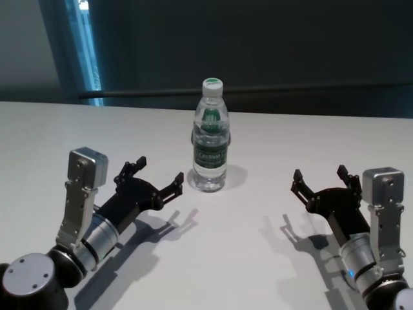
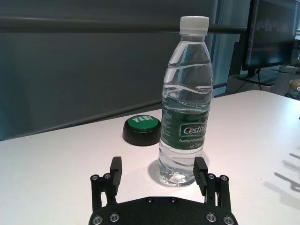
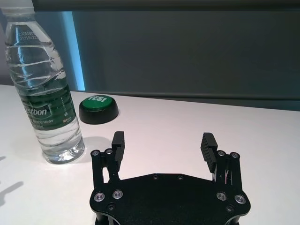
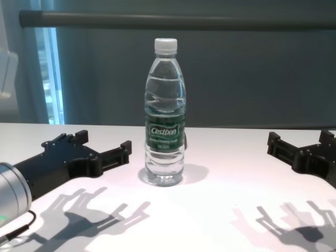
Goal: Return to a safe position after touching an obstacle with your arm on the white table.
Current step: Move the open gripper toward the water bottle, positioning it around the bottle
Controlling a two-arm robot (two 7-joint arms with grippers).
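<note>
The obstacle, a tall clear water bottle (image 1: 210,139) with a white cap and green label, stands upright on the white table (image 1: 245,258). It also shows in the chest view as the bottle (image 4: 165,118), in the left wrist view as the bottle (image 2: 185,108) and in the right wrist view as the bottle (image 3: 44,89). My left gripper (image 1: 158,174) is open, low over the table just left of the bottle, apart from it. My right gripper (image 1: 321,179) is open farther to the right, holding nothing.
A black-based green button (image 2: 142,128) sits on the table behind the bottle; it appears again as the button (image 3: 98,108) in the right wrist view. A dark wall and rail (image 1: 258,93) run along the table's far edge.
</note>
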